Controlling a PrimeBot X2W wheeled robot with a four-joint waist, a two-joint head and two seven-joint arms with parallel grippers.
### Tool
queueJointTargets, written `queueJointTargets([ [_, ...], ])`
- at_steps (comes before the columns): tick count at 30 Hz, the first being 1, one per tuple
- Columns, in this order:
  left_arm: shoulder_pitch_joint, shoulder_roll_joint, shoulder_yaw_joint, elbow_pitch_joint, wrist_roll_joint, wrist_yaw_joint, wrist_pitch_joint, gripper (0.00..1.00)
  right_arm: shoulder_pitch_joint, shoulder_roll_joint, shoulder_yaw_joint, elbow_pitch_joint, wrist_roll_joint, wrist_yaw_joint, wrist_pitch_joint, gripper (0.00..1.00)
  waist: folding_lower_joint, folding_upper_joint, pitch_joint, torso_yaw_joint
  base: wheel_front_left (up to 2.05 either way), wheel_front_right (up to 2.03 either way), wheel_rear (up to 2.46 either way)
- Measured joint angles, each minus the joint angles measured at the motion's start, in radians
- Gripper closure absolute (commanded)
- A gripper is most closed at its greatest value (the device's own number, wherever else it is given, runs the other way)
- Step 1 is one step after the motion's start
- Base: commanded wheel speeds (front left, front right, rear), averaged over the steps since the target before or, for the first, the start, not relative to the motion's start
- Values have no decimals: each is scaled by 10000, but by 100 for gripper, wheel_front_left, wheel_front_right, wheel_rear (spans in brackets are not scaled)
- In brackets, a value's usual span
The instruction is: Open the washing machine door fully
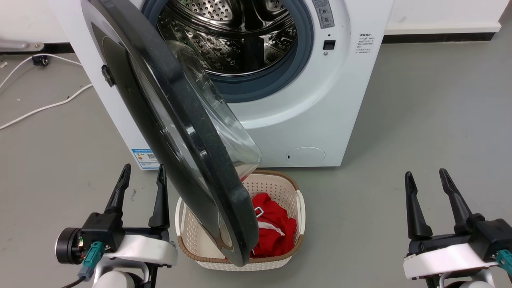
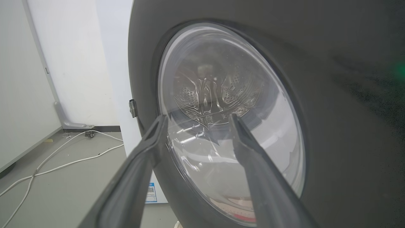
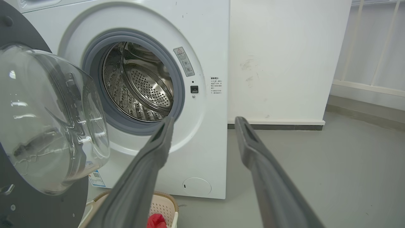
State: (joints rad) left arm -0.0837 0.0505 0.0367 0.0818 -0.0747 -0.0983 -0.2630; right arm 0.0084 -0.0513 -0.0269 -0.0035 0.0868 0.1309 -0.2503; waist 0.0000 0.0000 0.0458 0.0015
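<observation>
Door first: where does it stand?

Half swung. Starting at the left, the left tool (image 1: 144,168) is spread and holds nothing, just beside the door's (image 1: 188,136) outer face, and I see no contact. The door is hinged on the left of the machine (image 1: 312,120) and stands edge-on to the head view, with its glass bowl (image 1: 224,120) pointing back toward the drum (image 1: 240,36).

What could go wrong?

The left tool sits on the side the door must swing toward. If it stays there, I think the door could knock into it or stop short of fully open. The black face is glossy, so a finger pushing on it might skid. The door's lower edge also crosses the basket (image 1: 280,262) in the head view. I cannot tell whether they touch, so a swing could snag the rim.

What is in the containers?

The basket holds a red cloth (image 1: 276,228), partly hidden by the door. What shows of the drum looks bare.

And further right?

The right tool (image 1: 425,173) is spread and empty, well apart from the machine. Reaching in from there would not mean passing the basket.
</observation>
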Motion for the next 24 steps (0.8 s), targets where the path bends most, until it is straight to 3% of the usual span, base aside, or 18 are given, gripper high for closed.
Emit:
queueJointTargets([
  [4, -1, 0, -4, -2, 0, -2, 0, 0, -61, 0, -17, 82, 8, 0, -6, 0, 0, 0, 23, 2, 0, 0, 0],
  [5, -1, 2, -13, -2, -2, -33, 0, 55, -78, 0, -15, 98, 12, 0, -15, 0, 0, 0, 24, 4, 0, 0, 0],
  [6, -1, 0, -25, 0, -2, -65, 0, 87, -80, 0, -13, 119, 25, 0, -19, 0, 0, 0, 22, 9, 0, 0, 0],
  [7, -1, 0, -36, -6, -2, -71, 0, 100, -80, 0, -17, 140, 25, 0, -35, 0, 0, 0, 18, 14, 0, 0, 0],
  [17, -1, 0, -31, -466, -96, -86, 0, 100, -78, 0, -31, 245, 96, 0, -46, 0, 0, 0, -79, 51, 0, 0, 0],
  [24, -114, -2, 125, -1948, -263, 33, -2, 100, -69, 0, -48, 307, 96, 0, -56, 0, 0, 0, -151, 66, 0, 0, 0],
])
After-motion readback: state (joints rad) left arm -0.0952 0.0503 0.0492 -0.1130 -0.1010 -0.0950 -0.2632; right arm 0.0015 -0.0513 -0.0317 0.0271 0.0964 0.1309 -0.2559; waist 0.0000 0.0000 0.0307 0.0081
